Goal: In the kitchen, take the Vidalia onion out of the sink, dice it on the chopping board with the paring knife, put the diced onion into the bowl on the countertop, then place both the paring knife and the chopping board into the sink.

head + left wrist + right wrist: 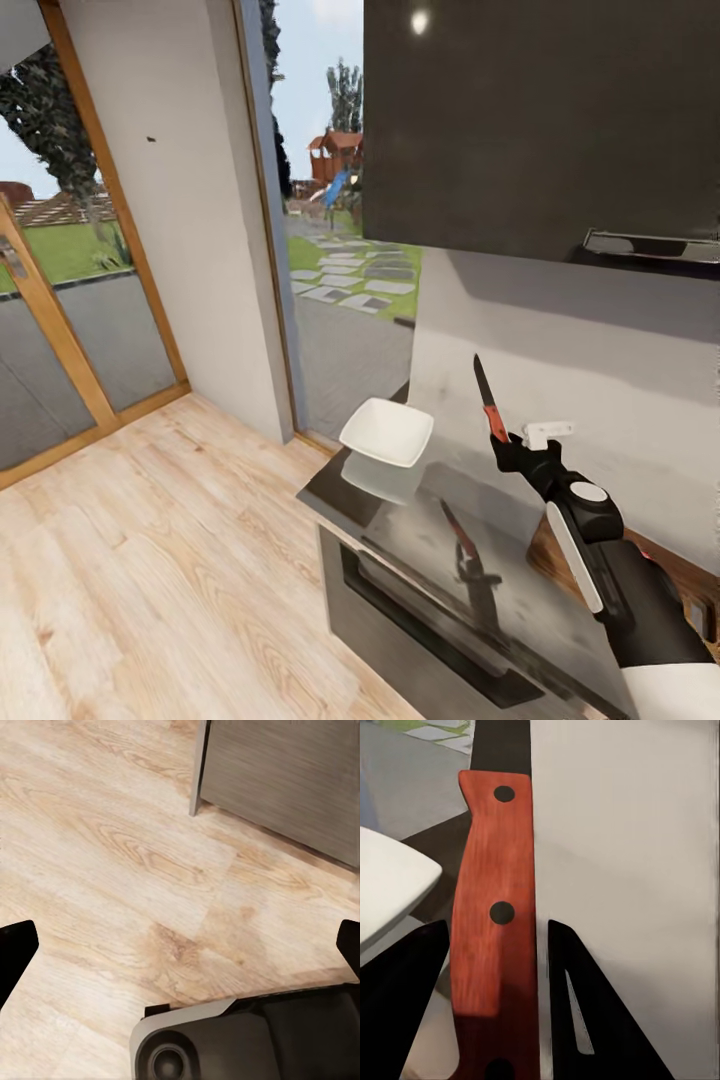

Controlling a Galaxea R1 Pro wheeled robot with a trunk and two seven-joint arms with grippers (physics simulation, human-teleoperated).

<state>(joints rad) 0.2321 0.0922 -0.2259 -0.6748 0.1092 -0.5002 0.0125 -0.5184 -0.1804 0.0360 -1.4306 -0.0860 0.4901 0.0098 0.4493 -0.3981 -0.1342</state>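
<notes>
My right gripper (507, 447) is shut on the red handle of the paring knife (487, 398), holding it above the countertop (420, 515) with the dark blade pointing up. The right wrist view has the handle (495, 915) clamped between the two dark fingers (585, 1012). The white bowl (388, 432) stands on the countertop's left end, to the left of the knife and a little lower. A brown piece of the chopping board (541, 560) peeks out behind my right forearm. My left gripper (184, 937) hangs open over the wooden floor. The sink is out of view, but a bit of the red onion shows behind my right forearm.
A dark upper cabinet (540, 120) with a steel bar handle (650, 245) hangs above the pale backsplash (600, 380). The counter ends at the left, past the bowl. Beyond that lie wooden floor (150, 560), a white wall and glass doors (60, 300).
</notes>
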